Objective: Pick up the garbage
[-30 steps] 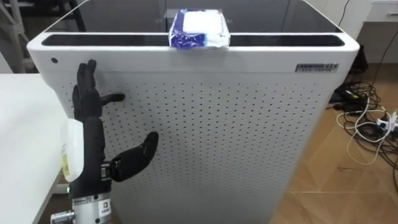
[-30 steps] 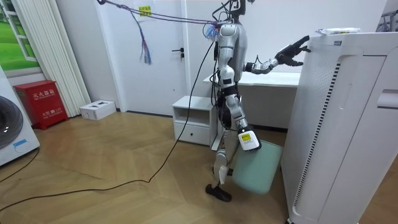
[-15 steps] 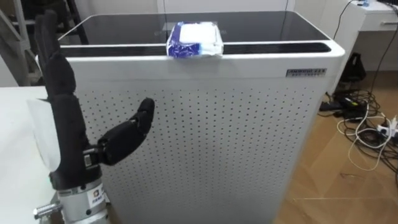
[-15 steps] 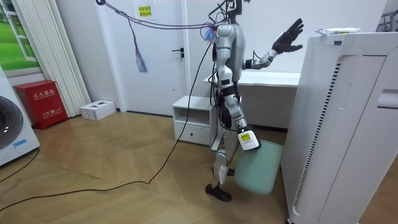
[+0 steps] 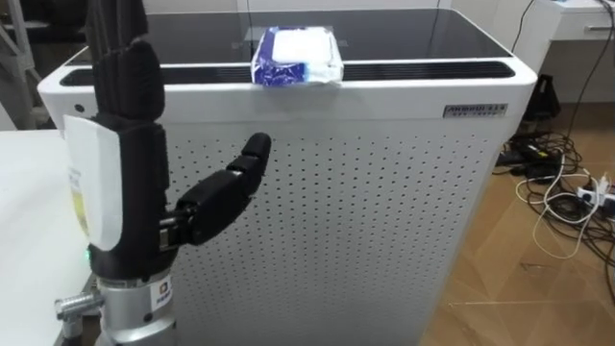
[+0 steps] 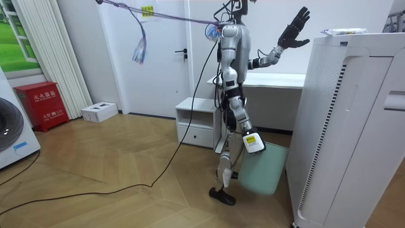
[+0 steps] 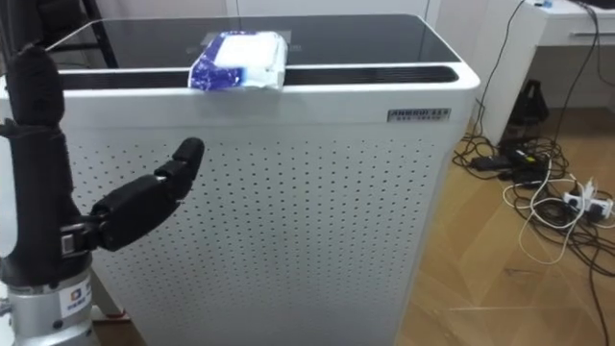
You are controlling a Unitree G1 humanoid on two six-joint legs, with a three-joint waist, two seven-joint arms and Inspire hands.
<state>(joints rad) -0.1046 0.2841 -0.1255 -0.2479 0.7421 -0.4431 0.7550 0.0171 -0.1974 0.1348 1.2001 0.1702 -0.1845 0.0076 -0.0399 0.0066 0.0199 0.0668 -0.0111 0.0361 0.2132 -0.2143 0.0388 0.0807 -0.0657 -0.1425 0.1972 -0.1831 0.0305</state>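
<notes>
My left hand (image 5: 144, 183) is raised in front of me at the left. Its back is to the left and its thumb sticks out to the right, holding nothing. In the eye views the fingers run up past the top edge. The room view shows them straight and spread wide, up at head height and short of the tall white unit (image 5: 384, 192).

That unit stands right before me, its perforated front behind my thumb. The garbage, a blue and white packet (image 5: 296, 56), lies on the unit's top at the near edge, across the long dark slot. It is to the right of my hand and well apart from it.

A white table (image 5: 29, 221) sits to the left of the unit, and loose cables (image 5: 567, 187) lie on the wooden floor at the far right.

The room view takes in my right hand (image 6: 252, 143), hanging low by my leg at the rim of a pale green bin (image 6: 262, 172). It grips the bin. Behind me in that view are a low white cabinet (image 6: 196, 123) and, farther left, a red box (image 6: 41, 104).
</notes>
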